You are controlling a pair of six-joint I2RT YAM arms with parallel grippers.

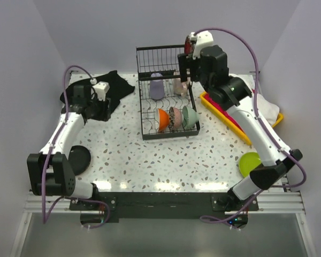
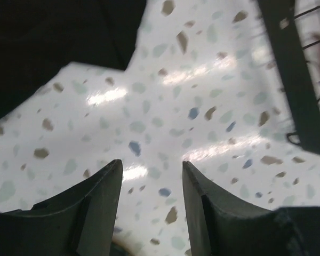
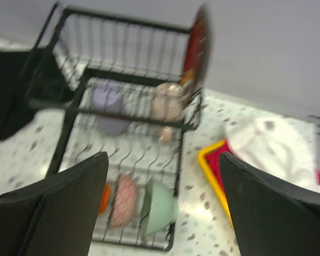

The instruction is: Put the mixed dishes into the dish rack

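Three bowls are standing on edge in a row on the front grid of the dish rack [image 1: 166,135]. An orange-backed bowl [image 1: 161,120] is on the left, a pink patterned bowl [image 1: 175,118] is in the middle and a pale green bowl [image 1: 190,116] is on the right, each leaning close to the next. Behind them, in the rear part of the rack, a lavender mug [image 1: 157,86] and a pinkish mug [image 1: 179,85] are sitting side by side. A red dish [image 3: 196,50] is standing upright at the far right corner, against the tall back wires; the right wrist view is blurring it too much to show its pattern. The rack itself is sitting mid-bench [image 1: 203,160], towards the far side.

Your right claw [image 3: 162,157] is hanging above the rack near the red dish, its jaws gaping wide and gripping nothing. Your left claw [image 2: 152,170] is hovering low over the bench to the left of the rack, beside a black cloth [image 1: 109,85]. Its fingers are standing apart, with only speckled bench showing between them.

Two plates are lying outside the rack: a lime green plate [image 1: 250,162] at the near right by your right arm, and a black plate [image 1: 81,158] at the near left by your left arm. Right of the rack, a yellow tray [image 1: 224,120] is holding a white cloth [image 1: 265,104] and something red.
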